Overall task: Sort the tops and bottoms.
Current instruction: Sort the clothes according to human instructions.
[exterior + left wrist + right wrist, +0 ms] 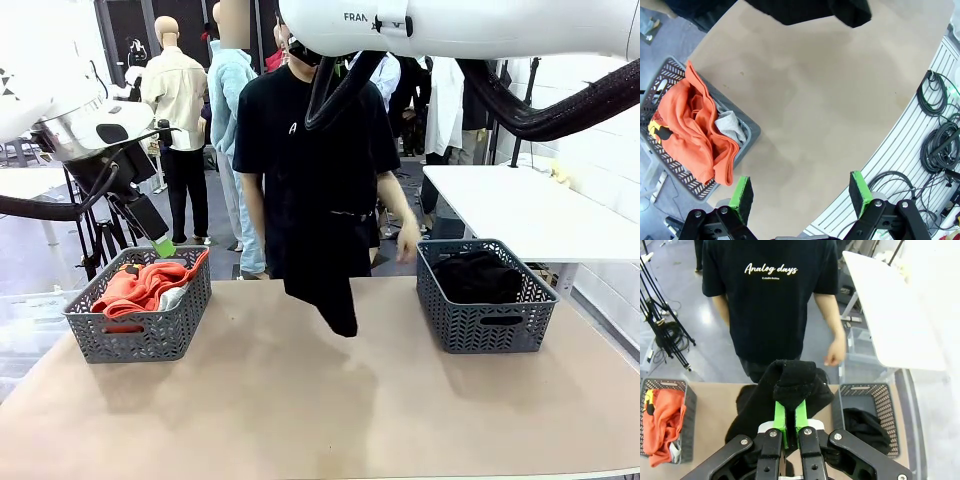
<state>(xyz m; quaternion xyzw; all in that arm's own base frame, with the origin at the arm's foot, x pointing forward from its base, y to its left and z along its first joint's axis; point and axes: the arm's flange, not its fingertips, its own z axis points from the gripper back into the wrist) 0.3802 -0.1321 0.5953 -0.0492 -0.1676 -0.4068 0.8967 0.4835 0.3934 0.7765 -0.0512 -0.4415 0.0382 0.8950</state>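
A plain black bottom (335,295) hangs over the middle of the table, its lower end just above the tabletop. My right gripper (790,412) is shut on its bunched upper part (790,382). Another black bottom (478,276) lies in the right basket (485,325). The orange-red top (140,285) fills the left basket (140,335), with a bit of light grey top (731,126) beside it. My left gripper (801,195) is open with nothing in it, hanging above that basket's near edge; one green pad (163,245) shows in the front view.
A person in a black printed T-shirt (771,295) stands at the far edge, one hand (407,238) lowered near the right basket. A white table (520,205) stands behind on the right. Cables (940,125) lie on the floor beyond the table's edge.
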